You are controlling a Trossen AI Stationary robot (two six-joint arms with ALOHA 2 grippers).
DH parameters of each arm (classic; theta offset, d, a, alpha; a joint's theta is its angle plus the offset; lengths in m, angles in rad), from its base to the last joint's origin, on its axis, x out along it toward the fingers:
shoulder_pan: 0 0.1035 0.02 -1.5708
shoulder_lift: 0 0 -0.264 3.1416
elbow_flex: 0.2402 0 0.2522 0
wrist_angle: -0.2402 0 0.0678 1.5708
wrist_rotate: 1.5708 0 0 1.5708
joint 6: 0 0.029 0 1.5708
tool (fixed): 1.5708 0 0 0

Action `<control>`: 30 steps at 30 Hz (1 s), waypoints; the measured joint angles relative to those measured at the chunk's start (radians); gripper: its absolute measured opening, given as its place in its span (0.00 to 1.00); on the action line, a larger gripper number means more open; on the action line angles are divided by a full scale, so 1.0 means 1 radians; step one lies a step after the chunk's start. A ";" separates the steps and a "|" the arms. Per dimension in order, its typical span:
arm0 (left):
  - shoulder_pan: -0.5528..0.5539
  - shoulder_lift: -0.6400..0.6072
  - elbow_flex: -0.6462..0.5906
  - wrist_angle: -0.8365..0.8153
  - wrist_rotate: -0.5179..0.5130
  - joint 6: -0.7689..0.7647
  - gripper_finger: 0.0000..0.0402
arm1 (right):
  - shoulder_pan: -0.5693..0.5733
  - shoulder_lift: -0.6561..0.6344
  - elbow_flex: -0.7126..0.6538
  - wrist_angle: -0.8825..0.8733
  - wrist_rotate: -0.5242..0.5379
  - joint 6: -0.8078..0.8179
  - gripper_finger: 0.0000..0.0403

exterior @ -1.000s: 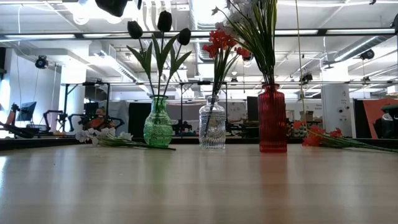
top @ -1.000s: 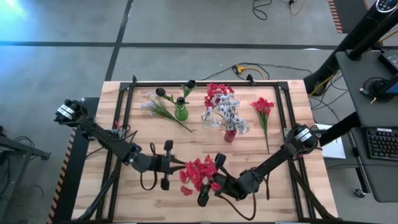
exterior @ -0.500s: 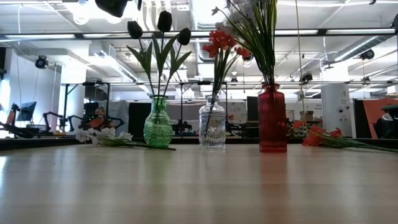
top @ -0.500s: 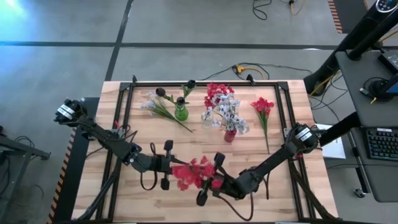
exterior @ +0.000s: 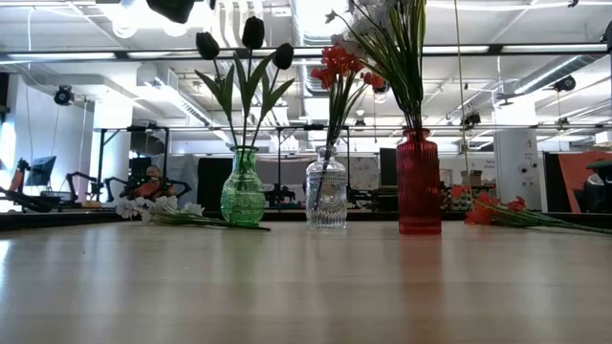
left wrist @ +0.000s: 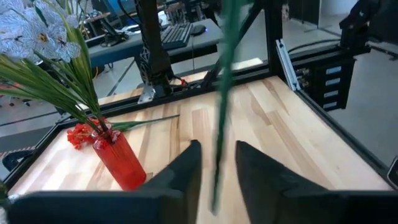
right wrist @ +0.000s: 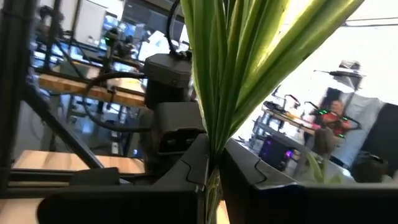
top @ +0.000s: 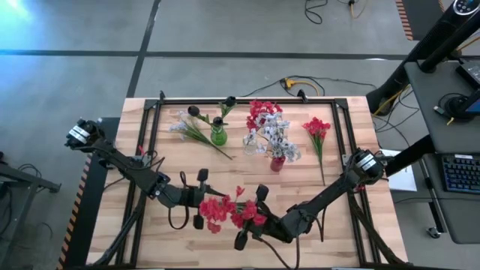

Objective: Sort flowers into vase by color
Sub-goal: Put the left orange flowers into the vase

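Observation:
A red flower spray point(top: 223, 210) stands clear of the table near its front edge, between my two grippers. My right gripper point(top: 251, 216) is shut on its green stem, coming from the right. My left gripper point(left wrist: 217, 147) reaches in from the left and stands open, one finger on each side of the stem point(left wrist: 219, 112) without touching it. At the back stand a green vase point(top: 217, 136) with dark buds, a clear vase point(top: 251, 142) with red blossoms and a red vase point(top: 277, 162) with pale blue-white blossoms. My right gripper pinches the spray's stem between its two fingers where the long green leaves bunch together point(right wrist: 212, 140). The fingers come nearly level from the table's right side and lie across the stem. The spray is lifted clear, its leaves fanning upward from the hold.
A loose pale spray point(top: 184, 127) lies flat on the table left of the green vase, and a loose red spray point(top: 317, 133) lies to the right of the red vase. A black metal frame point(top: 150, 150) runs round the tabletop.
The red spray's blossom head has swung toward the table's left, from close by my right gripper to midway between both grippers, and its blossoms now spread wider. Both arms have kept nearly in place.

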 joint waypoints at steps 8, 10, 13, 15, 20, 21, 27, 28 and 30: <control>-0.002 -0.055 0.000 -0.150 -0.098 -0.020 0.49 | 0.010 0.000 0.037 -0.001 0.174 -0.107 0.04; -0.002 -0.074 0.000 -0.200 -0.143 -0.035 0.54 | 0.010 0.000 0.051 0.000 0.227 -0.140 0.04; -0.002 -0.109 0.000 -0.256 -0.185 -0.050 0.59 | 0.004 0.000 0.069 0.003 0.305 -0.194 0.04; -0.002 -0.137 0.000 -0.271 -0.185 -0.043 0.61 | -0.007 0.000 0.079 0.001 0.338 -0.226 0.04; -0.002 -0.223 0.000 -0.281 -0.183 0.028 0.60 | -0.046 0.000 0.108 0.003 0.382 -0.297 0.04; -0.002 -0.245 0.000 -0.288 -0.182 0.043 0.59 | -0.055 0.000 0.112 0.003 0.385 -0.307 0.04; -0.002 -0.382 0.000 -0.356 -0.182 0.107 0.57 | -0.100 -0.011 0.121 -0.001 0.392 -0.328 0.04; -0.002 -0.404 0.000 -0.368 -0.182 0.114 0.57 | -0.106 -0.018 0.121 0.000 0.397 -0.324 0.04; -0.002 -0.444 0.000 -0.389 -0.182 0.120 0.57 | -0.115 -0.027 0.121 0.001 0.401 -0.289 0.04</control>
